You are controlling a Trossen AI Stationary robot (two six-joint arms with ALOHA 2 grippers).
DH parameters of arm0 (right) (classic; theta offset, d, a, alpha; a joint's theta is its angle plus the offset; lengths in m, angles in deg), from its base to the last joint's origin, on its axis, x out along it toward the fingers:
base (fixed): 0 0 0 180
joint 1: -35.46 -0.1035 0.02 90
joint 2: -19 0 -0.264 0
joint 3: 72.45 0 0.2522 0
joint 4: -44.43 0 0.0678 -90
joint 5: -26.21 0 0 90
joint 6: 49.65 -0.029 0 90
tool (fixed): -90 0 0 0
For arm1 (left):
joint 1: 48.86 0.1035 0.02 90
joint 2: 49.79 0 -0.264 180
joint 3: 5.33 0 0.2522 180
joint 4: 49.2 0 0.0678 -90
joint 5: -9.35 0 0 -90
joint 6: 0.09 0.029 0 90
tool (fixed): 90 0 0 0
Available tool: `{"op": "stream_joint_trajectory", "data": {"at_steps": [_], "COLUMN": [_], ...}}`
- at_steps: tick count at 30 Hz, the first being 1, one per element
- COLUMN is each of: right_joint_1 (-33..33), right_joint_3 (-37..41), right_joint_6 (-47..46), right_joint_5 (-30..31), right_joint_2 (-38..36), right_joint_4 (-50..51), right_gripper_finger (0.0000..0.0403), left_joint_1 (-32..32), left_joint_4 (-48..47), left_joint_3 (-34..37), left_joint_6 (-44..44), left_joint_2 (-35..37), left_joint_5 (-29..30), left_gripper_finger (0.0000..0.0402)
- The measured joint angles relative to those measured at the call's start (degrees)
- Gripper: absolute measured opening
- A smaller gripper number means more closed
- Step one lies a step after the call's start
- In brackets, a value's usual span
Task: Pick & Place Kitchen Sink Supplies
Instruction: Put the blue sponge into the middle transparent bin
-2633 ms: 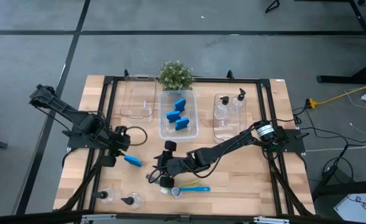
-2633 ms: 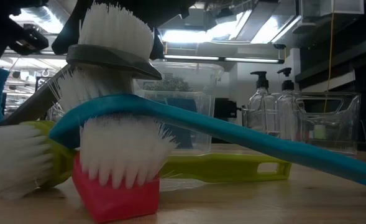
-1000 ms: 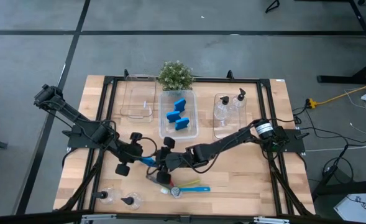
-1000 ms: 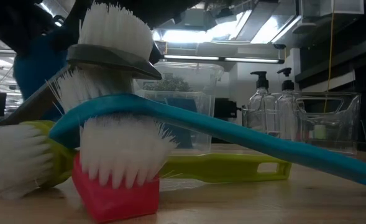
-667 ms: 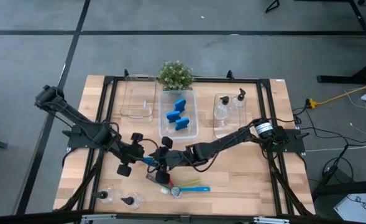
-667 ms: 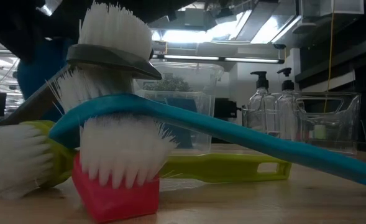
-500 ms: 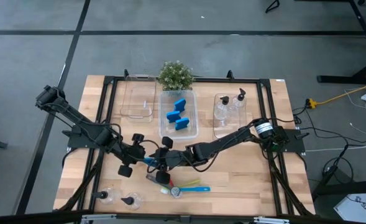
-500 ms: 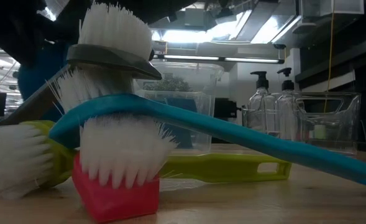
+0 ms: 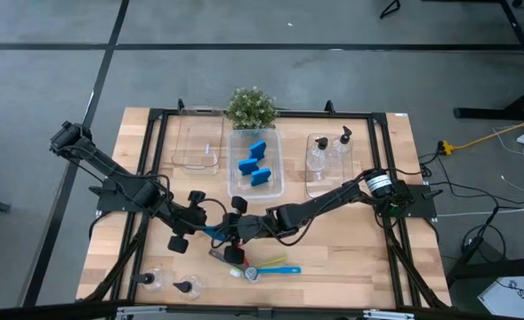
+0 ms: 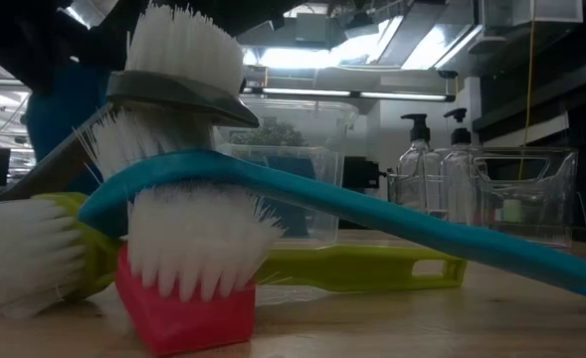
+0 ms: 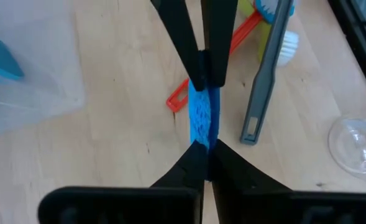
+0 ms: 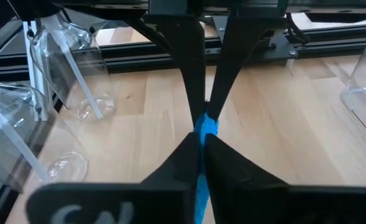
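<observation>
Grey concrete floor surrounds a pale wooden surface (image 9: 350, 258) framed in black rails. Just above its middle, at about 7 o'clock from centre, one blue sponge (image 11: 202, 116) hangs pinched from both ends: the left hand (image 11: 205, 157) is clenched on one end and the right hand (image 11: 204, 79) is clenched on the other, the two meeting nose to nose. The right wrist view shows the same sponge squeezed edge-on between both pairs of dark fingers.

This looks like a handover. To do it well, only one hand should let go, and only once the other's grip is plainly firm; then the carrier should lift clear of the brush pile (image 9: 257, 267) at 6 o'clock before swinging to 12 o'clock, where the middle bin (image 9: 278, 188) already holds three sponges (image 9: 254, 164). Pulling while both are clamped would stretch or tear the soft foam.

Two pump bottles (image 9: 328, 149) stand in the bin at 1 o'clock; two more (image 9: 168, 283) stand at 8 o'clock near the front edge. A potted plant (image 9: 251, 107) sits behind the bins.

From overhead the sponge is almost wholly covered by the hands. The low view is filled by the bristles of the brushes, so the handover is cut off there at its upper left.
</observation>
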Motion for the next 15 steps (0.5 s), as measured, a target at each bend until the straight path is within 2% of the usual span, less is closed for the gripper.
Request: {"op": "stream_joint_trajectory", "data": {"at_steps": [4, 12, 15], "right_joint_1": [0.0, 0.1, 0.1], "right_joint_3": [0.0, 0.1, 0.1], "right_joint_6": [-0.2, -1.7, -2.1], "right_joint_5": [-0.1, -0.9, -0.8], "right_joint_2": [0.0, 0.2, 0.3], "right_joint_4": [0.5, 1.2, 1.4], "right_gripper_finger": [0.0055, 0.0139, 0.0158], "left_joint_1": [0.0, 0.0, 0.0], "left_joint_4": [0.2, 1.9, 2.7], "left_joint_3": [0.0, -0.1, -0.1], "left_joint_6": [-0.1, -0.6, -0.6], "left_joint_2": [0.0, 0.2, 0.2], "left_joint_5": [0.1, 1.1, 1.1], "left_gripper_finger": [0.0006, 0.0006, 0.0006]}}
